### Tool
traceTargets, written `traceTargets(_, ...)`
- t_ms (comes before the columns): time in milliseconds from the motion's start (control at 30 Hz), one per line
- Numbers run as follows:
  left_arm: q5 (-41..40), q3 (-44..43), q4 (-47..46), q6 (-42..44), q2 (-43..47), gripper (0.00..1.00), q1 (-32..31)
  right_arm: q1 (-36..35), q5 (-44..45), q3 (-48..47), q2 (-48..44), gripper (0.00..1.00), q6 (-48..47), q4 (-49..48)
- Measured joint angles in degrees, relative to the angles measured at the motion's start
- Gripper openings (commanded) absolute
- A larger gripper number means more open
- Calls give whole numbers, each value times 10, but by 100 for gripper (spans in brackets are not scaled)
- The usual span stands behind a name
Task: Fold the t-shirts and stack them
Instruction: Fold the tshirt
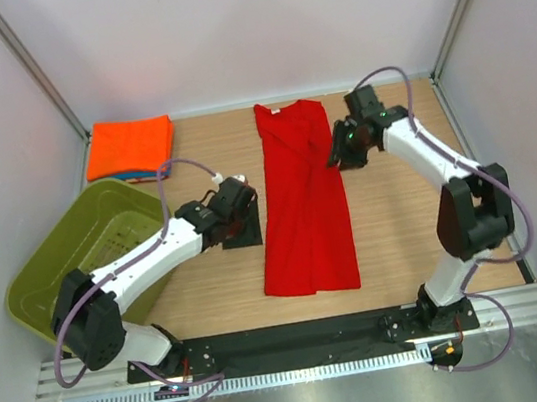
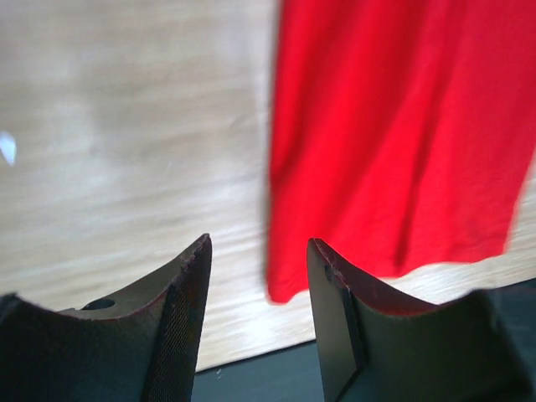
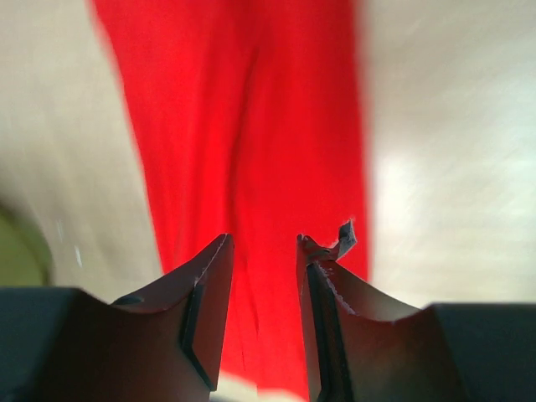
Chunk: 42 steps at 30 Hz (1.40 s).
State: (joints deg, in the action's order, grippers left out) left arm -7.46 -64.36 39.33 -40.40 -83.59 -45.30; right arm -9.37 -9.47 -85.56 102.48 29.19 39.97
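Observation:
The deep red t-shirt (image 1: pixel 302 206) lies on the table as a long narrow strip, collar at the far end. It also fills the upper right of the left wrist view as red t-shirt (image 2: pixel 394 134) and runs down the middle of the right wrist view as red t-shirt (image 3: pixel 251 151). A folded orange t-shirt (image 1: pixel 129 146) sits at the back left on top of a blue t-shirt (image 1: pixel 129 175), of which only an edge shows. My left gripper (image 1: pixel 242 223) (image 2: pixel 260 251) is open and empty just left of the red strip's near half. My right gripper (image 1: pixel 340 157) (image 3: pixel 264 243) hovers open at the strip's far right edge, holding nothing.
An olive-green plastic basket (image 1: pixel 33 282) stands at the left, beside my left arm. White walls close the table on three sides. A black base plate (image 1: pixel 299 338) runs along the near edge.

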Motion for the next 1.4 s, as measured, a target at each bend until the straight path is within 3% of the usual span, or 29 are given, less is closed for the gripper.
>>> traceTargets(233, 70, 157, -33, -30, 28, 52, 10, -181, 25, 251, -196, 42, 26, 8)
traceTargets(433, 121, 207, -91, -47, 30, 50, 10, -262, 47, 390, -240, 42, 74, -9)
traceTargets(867, 168, 255, -154, -83, 26, 46, -16, -304, 112, 467, -390, 48, 181, 51)
traceTargets(967, 169, 257, -169, -93, 21, 36, -28, -304, 115, 493, -397, 48, 199, 58)
traceTargets(1067, 171, 260, -182, -106, 12, 10, -37, -304, 113, 522, -400, 48, 212, 55)
traceTargets(1133, 173, 263, -187, -114, 8, 0, -41, -304, 111, 537, -405, 48, 221, 49)
traceTargets(1400, 172, 285, -206, -153, 24, 0, -58, -304, 92, 565, -433, 41, 233, 16)
